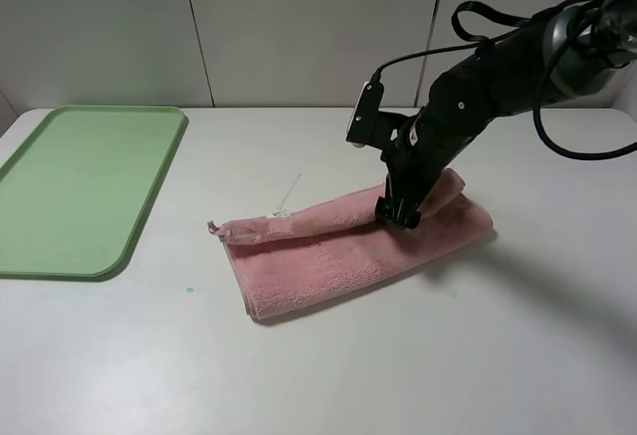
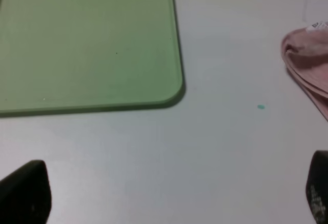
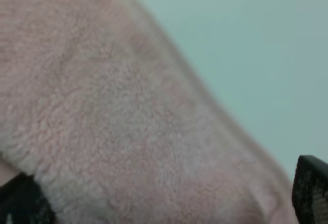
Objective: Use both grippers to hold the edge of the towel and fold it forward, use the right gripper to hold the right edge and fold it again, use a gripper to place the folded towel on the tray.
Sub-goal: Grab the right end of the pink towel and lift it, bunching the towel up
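**A:** High view: the right gripper (image 1: pixel 398 214) presses on the far-right part of the towel (image 1: pixel 338 256), mid-table, right of the tray (image 1: pixel 80 186). I'd pinch only the right edge (image 1: pixel 476 218), lift low and carry it left.

**B:** The towel is a fluffy dusty-pink band, its top layer rumpled, with a white tag (image 1: pixel 280 215) at the left end.

**A:** Left wrist: the left gripper (image 2: pixel 171 193) gapes wide and empty above bare table (image 2: pixel 205 152), near the tray's corner.

**B:** Right wrist: fingers (image 3: pixel 310 190) spread wide, terry between them, nothing visibly pinched.

No text could be read. The small white tag (image 1: pixel 282 214) at the towel's (image 1: pixel 338 256) 10 o'clock corner was too blurred to make out.
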